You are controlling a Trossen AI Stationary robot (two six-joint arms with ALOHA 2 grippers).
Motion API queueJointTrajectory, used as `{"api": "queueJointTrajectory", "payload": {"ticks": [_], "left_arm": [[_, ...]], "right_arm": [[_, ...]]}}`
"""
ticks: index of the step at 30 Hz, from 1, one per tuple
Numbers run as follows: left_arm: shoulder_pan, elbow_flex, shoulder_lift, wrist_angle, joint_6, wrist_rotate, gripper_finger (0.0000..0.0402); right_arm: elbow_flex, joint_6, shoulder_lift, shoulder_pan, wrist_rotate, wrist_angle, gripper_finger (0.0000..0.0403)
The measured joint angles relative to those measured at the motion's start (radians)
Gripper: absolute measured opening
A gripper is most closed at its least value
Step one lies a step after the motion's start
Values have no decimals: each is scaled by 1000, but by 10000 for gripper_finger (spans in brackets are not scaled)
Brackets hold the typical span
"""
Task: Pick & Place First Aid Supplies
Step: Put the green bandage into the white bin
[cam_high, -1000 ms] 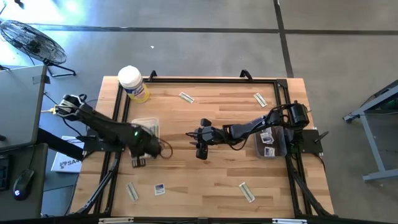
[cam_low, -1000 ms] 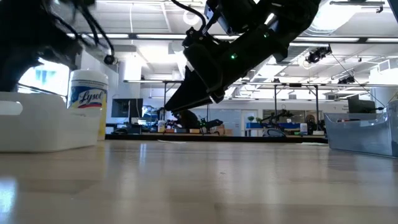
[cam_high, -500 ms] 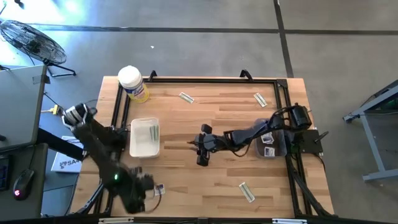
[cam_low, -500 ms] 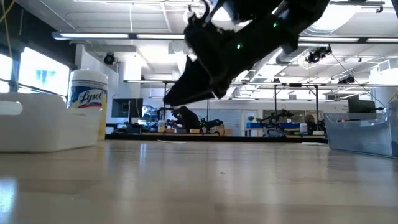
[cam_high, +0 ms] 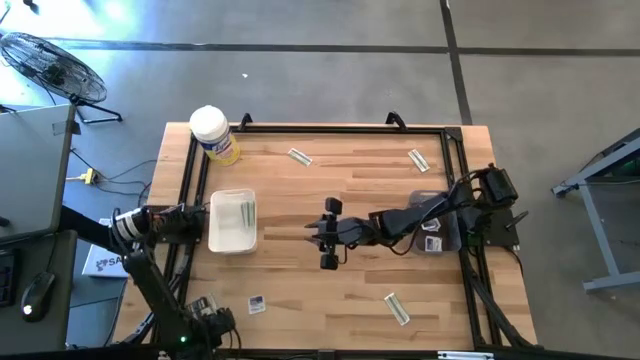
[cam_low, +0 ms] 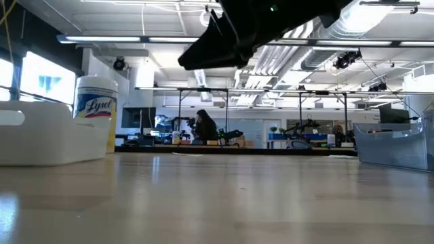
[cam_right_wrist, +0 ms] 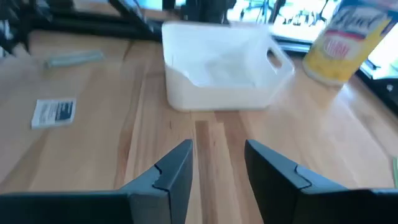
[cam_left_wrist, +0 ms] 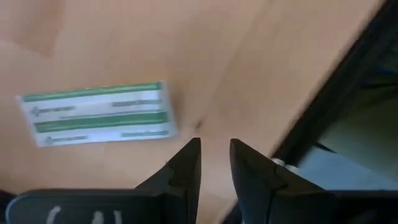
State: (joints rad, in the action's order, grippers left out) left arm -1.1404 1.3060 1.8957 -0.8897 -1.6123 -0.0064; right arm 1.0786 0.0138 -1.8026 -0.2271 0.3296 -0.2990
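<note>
Lighting: bright and even in the high view; soft, short shadows are cast beneath both arms on the bench [cam_high: 340,280]. Pale glare is noted on the floor at 11 o'clock. Low view: long ceiling lights [cam_low: 135,41] and a window [cam_low: 47,85] at 9 o'clock give backlight; the arm overhead is reduced to silhouette, the near bench surface is defocused. Left wrist view: motion smear on the green-printed strip [cam_left_wrist: 99,113]. Right wrist view: softness throughout, the white tray [cam_right_wrist: 224,65] washed out.

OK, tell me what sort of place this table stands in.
Probably a robotics lab or workshop in a large open hall: bare concrete floor around the table, long ceiling light strips, and more framed workbenches in the background.
</note>
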Motion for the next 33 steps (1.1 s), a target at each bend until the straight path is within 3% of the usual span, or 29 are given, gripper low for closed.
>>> {"api": "queueJointTrajectory", "payload": {"ticks": [8,16,26,33], "left_arm": [[0,0,-6,-49,35,-86,82],[-49,-78,-6,2,6,-95,82],[-108,-126,-11,52,36,-236,82],[-112,-166,-11,65,-13,-233,67]], "right_arm": [[0,-41,12,27,-14,-20,140],[0,-17,13,29,-24,-20,140],[0,13,13,30,-50,-20,140],[0,33,13,30,-52,-20,140]]}}
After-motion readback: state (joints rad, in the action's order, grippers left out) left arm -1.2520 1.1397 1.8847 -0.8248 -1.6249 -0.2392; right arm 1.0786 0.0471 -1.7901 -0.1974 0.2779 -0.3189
